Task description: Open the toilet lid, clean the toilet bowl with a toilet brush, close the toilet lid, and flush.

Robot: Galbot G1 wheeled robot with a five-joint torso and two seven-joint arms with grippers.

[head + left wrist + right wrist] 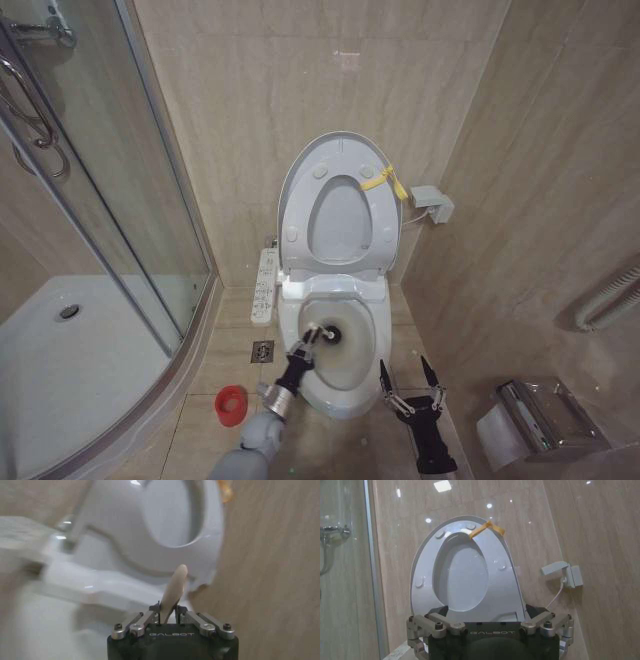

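The toilet lid stands raised against the back wall with the seat ring folded up in front of it, its yellow tag at the top. The white toilet bowl lies open below. My left gripper hovers over the bowl's left rim, shut on the toilet brush handle. The dark bristle head is down inside the bowl. My right gripper hangs open beside the bowl's front right, holding nothing. From the right wrist view the raised lid faces that gripper.
A red brush holder sits on the floor left of the bowl, near a floor drain. The button panel runs along the bowl's left. A glass shower enclosure fills the left; a paper holder is mounted right.
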